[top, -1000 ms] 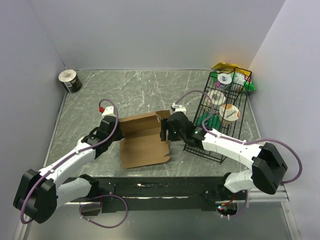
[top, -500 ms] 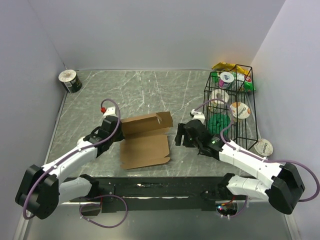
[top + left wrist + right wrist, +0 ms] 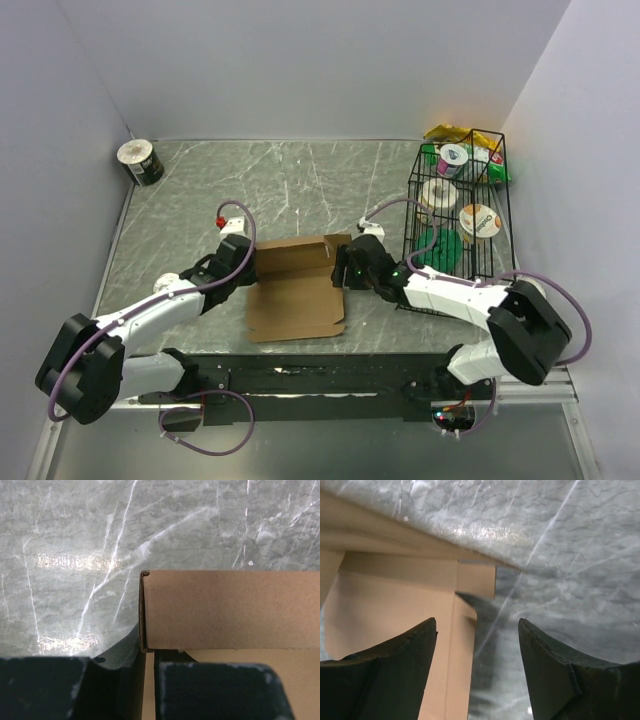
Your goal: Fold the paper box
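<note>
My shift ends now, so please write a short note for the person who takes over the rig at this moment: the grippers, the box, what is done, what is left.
Left gripper: shut on the left end of the paper box.
Right gripper: open, jaws over the box's right edge, holding nothing.
Box: on the table between the two arms. The back wall is upright and the base panel lies flat.
Done: back wall raised.
Left: fold up the side and front flaps, then close the box.
</note>
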